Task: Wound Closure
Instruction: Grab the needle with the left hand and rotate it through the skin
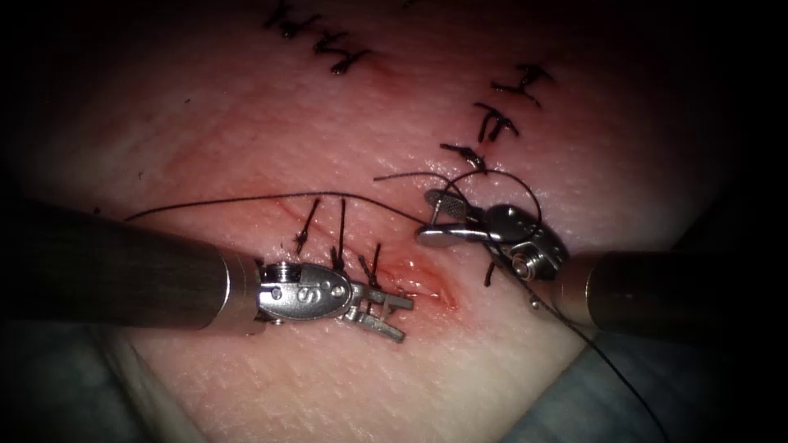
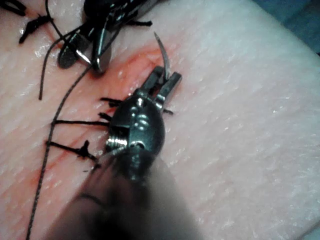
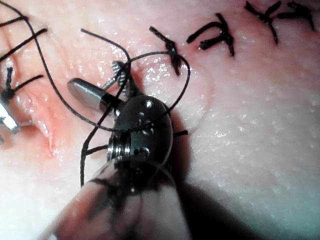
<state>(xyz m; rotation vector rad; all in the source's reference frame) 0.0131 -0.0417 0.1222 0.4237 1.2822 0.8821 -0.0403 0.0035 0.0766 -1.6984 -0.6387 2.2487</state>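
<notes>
On the pale tissue (image 1: pixel 345 369), near the open end of the cut (image 1: pixel 423 283), the left tool (image 1: pixel 392 316) comes in from the left side with its fingers (image 1: pixel 386 328) parted around the curved needle (image 2: pixel 163 54). In the left wrist view the low part of the needle lies between them, not gripped, and the pointed end rises free above the fingers, clear of the tissue. Dark stitches (image 1: pixel 336 238) with short cut ends cross the cut just beside this tool. Across the cut, on its right side, the right tool (image 1: pixel 439 220) lies close over the tissue with its fingers (image 1: pixel 447 203) parted and released, nothing gripped between them. Black thread (image 1: pixel 246 198) curls in a loop around the right tool's wrist and passes by its fingers, then runs left across the tissue. Red fluid (image 1: pixel 410 275) wets the cut between both tools. More finished stitches (image 1: pixel 509 102) lie farther back.
</notes>
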